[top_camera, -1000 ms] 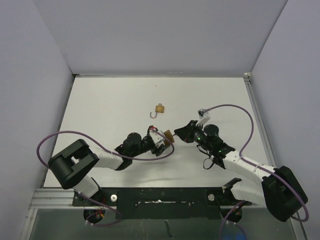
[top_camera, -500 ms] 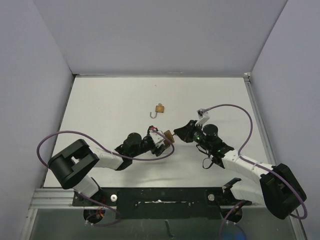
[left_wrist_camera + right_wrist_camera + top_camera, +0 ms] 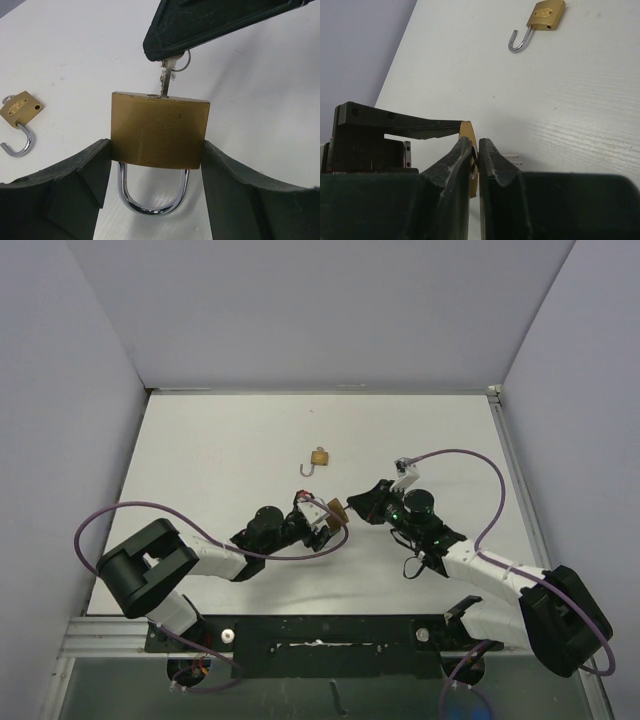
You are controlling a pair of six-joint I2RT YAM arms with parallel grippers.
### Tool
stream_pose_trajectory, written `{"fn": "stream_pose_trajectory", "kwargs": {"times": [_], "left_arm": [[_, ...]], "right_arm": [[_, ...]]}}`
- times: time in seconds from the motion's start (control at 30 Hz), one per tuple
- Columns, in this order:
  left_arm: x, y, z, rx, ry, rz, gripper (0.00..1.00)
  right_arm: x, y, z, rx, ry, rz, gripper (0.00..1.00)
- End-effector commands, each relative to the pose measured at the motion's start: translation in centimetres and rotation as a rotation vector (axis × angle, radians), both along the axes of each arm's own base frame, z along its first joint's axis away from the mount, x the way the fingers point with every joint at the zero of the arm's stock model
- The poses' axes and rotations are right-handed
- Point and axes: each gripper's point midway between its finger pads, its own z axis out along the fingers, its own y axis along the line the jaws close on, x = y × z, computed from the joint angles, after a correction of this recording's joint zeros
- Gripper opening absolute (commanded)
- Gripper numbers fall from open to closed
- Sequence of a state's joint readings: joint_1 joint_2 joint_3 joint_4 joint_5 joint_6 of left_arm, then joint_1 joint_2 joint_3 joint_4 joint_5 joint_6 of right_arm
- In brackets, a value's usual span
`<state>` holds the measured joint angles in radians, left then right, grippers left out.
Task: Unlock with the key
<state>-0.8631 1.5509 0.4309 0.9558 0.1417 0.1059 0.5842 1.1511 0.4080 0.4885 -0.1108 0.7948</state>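
My left gripper (image 3: 156, 165) is shut on a brass padlock (image 3: 159, 130), gripping its two sides; its steel shackle (image 3: 152, 197) is closed and points back toward the wrist. In the top view the padlock (image 3: 337, 510) sits between the two arms. My right gripper (image 3: 475, 150) is shut on a silver key (image 3: 166, 79), whose blade stands in the keyhole on the padlock's top face. The right gripper (image 3: 356, 504) meets the left gripper (image 3: 328, 517) at mid-table.
A second, smaller brass padlock (image 3: 319, 457) lies on the white table with its shackle swung open; it also shows in the left wrist view (image 3: 20, 112) and the right wrist view (image 3: 546, 15). Purple cables loop beside both arms.
The right arm has shifted slightly; the right gripper has crept a little toward the padlock. The grips are unchanged.
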Motion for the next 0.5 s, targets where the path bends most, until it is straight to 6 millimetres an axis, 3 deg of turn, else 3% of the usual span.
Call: {"fn": "stream_pose_trajectory", "kwargs": {"times": [0.0,0.47], "left_arm": [[1.8,-2.0,9.5,-0.261,-0.195,0.017,0.00],[0.0,-3.5,8.9,-0.251,-0.196,-0.086,0.00]], "right_arm": [[0.1,0.3,1.3,0.021,-0.053,-0.012,0.00],[0.3,-0.3,1.7,0.013,-0.068,-0.063,0.00]]}}
